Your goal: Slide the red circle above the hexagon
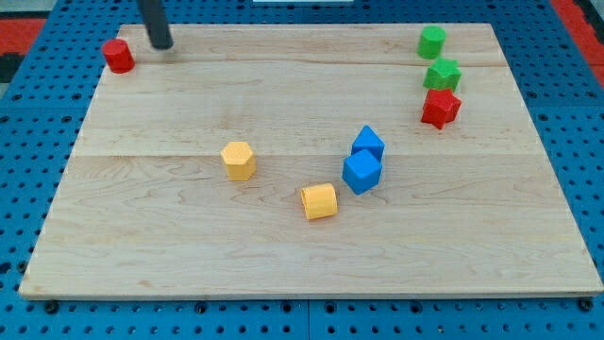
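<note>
Eight blocks on the wooden board (283,104). Two red: the red circle (118,56) at the view's top left, right at the board's left edge, and a red star (441,108) at the view's right. Two green: a green cylinder-like block (432,42) near the top right edge, a green star (442,75) just below it, close above or touching the red star. Two blue: an upper blue block (369,144) touching a lower blue cube (361,172). Two yellow: the yellow hexagon (239,161) left of centre, a yellow cylinder (319,201) lying on its side, near the lower blue cube.

Wide bare wood between the red circle and the hexagon; bottom strip also open.

The rod enters from the view's top, slightly tilted. My tip (163,44) sits just right of the red circle, apart from it. No gripper here, so nothing is grasped.
</note>
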`<state>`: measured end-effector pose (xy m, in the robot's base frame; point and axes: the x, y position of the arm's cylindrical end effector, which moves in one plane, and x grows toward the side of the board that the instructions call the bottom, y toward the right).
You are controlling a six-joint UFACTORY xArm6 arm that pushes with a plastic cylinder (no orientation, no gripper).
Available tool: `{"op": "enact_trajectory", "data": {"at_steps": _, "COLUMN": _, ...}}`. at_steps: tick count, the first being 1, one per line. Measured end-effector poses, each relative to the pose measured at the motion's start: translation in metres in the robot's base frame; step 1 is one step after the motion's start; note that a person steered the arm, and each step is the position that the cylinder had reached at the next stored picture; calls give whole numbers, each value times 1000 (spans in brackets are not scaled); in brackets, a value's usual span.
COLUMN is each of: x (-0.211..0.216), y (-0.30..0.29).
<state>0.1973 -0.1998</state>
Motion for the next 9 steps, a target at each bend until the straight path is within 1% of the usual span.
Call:
{"op": "enact_trajectory", "data": {"at_steps": 1, "x": -5, "y": -61}}
{"op": "enact_trajectory", "data": {"at_steps": 2, "x": 0, "y": -105}}
{"op": "enact_trajectory", "data": {"at_steps": 3, "x": 20, "y": -105}}
{"op": "enact_trajectory", "data": {"at_steps": 4, "x": 55, "y": -102}}
{"op": "enact_trajectory", "data": {"at_steps": 5, "x": 70, "y": -51}}
{"op": "enact_trajectory", "data": {"at_steps": 6, "x": 75, "y": -2}}
{"op": "enact_trajectory", "data": {"at_steps": 7, "x": 93, "y": 64}}
{"op": "enact_trajectory", "data": {"at_steps": 8, "x": 130, "y": 179}}
{"op": "enact_trajectory", "data": {"at_steps": 9, "x": 132, "y": 186}}
